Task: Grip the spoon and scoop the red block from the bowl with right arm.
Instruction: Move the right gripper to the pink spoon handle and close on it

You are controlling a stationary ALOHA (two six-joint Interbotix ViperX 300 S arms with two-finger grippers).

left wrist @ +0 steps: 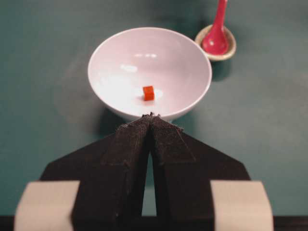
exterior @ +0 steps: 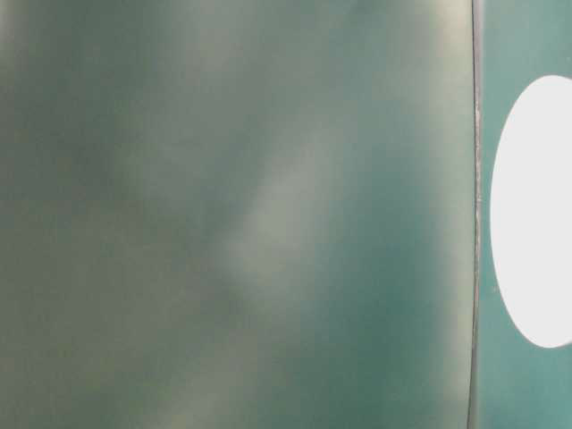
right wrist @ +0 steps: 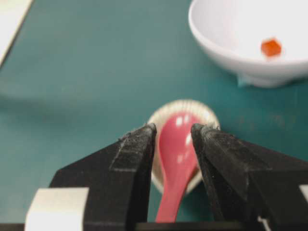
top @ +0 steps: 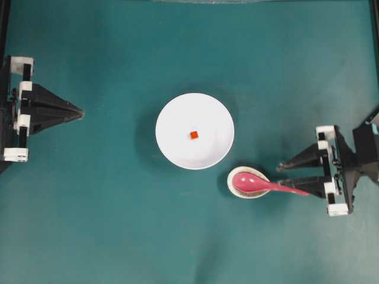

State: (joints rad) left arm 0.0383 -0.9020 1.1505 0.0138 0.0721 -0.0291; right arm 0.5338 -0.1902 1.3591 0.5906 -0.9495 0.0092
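Our right gripper [right wrist: 173, 137], jaws apart, straddles the spoon [right wrist: 176, 153] ungripped; the red block [right wrist: 271, 47] sits beyond in the bowl [right wrist: 226, 38]. Our left gripper's [left wrist: 151, 117] jaws meet.

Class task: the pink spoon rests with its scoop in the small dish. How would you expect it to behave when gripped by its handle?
The spoon looks glossy, so it would probably be slippery between the right gripper fingers. It seems rigid, likely ceramic or hard plastic, so it shouldn't flex. Its deep scoop sits in the small dish, so it may pivot, scoop-end down, when lifted.
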